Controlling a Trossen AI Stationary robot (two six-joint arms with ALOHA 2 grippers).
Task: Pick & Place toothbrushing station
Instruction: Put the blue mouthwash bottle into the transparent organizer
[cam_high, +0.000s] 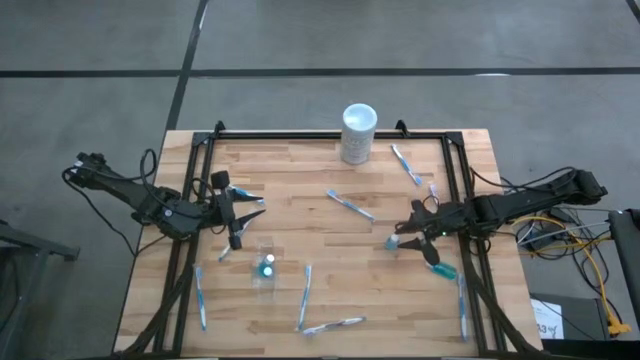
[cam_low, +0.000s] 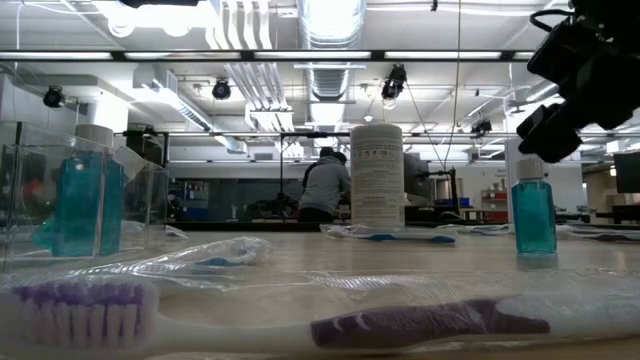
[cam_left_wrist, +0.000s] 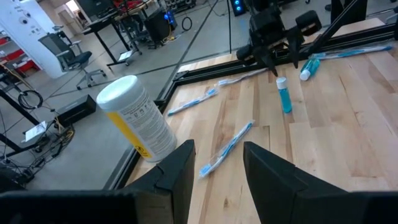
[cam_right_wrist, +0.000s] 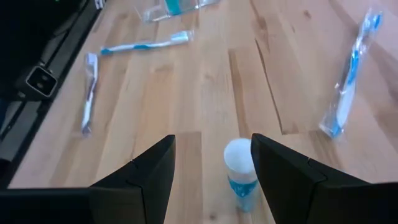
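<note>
While the small teal-and-white tube (cam_right_wrist: 241, 169) stands upright between the parted fingers of the right gripper (cam_high: 400, 238), the step in hand is judged to be its pickup, and a clean grasp is best made by lowering until the pads flank the body below the white cap, then closing slowly so the tube is not tipped. The jaws are seen wide apart with nothing held yet; the tube is just ahead of them, apart from both fingers. A grip on the cap alone should be avoided, since the tube is short, rounded and likely light, and could slip or topple.

The tube is shown with a white rounded cap and a teal body, standing on the wooden table (cam_high: 300, 200) near its right side. Elsewhere, a clear plastic cup (cam_high: 267, 268) holding something teal sits toward the left front, and thin blue-and-white toothbrushes (cam_high: 349, 204) lie scattered across the boards, some in clear wrappers. A white cylinder (cam_high: 358, 133) stands at the far edge. The left gripper (cam_high: 240, 215) waits over the left side, jaws partly open and empty.
</note>
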